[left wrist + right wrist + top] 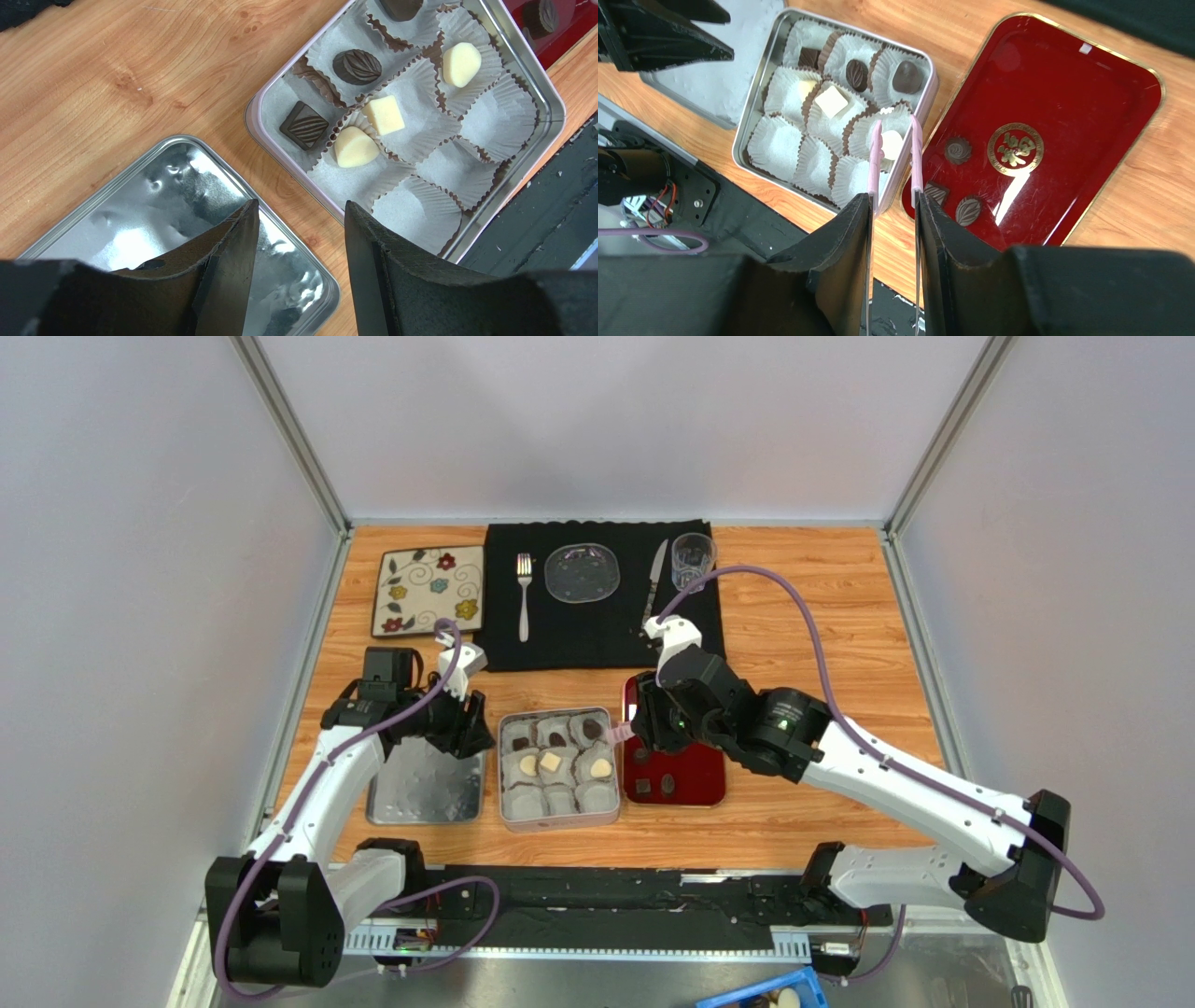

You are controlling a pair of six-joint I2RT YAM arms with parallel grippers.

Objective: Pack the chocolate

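Note:
The open tin (pixel 560 823) holds white paper cups. Three dark chocolates (pixel 856 73) fill one row, and cream pieces (pixel 384 115) lie in three other cups. My right gripper (pixel 893 199) is shut on pink-tipped tongs (pixel 876 140). The tong tips hover above the tin's right edge, clear of the cream piece (pixel 892 145) in a cup there. Three more dark chocolates (pixel 958 150) lie on the red tray (pixel 1088 105). Left of the tin, my left gripper (pixel 300 210) hangs open and empty above the tin lid (pixel 140 217).
A black placemat (pixel 603 623) at the back carries a fork (pixel 525 595), a glass plate (pixel 582 571), a knife (pixel 655 577) and a glass (pixel 692 557). A flowered tile (pixel 429 591) lies to its left. Metal rails (pixel 617 903) run along the near edge.

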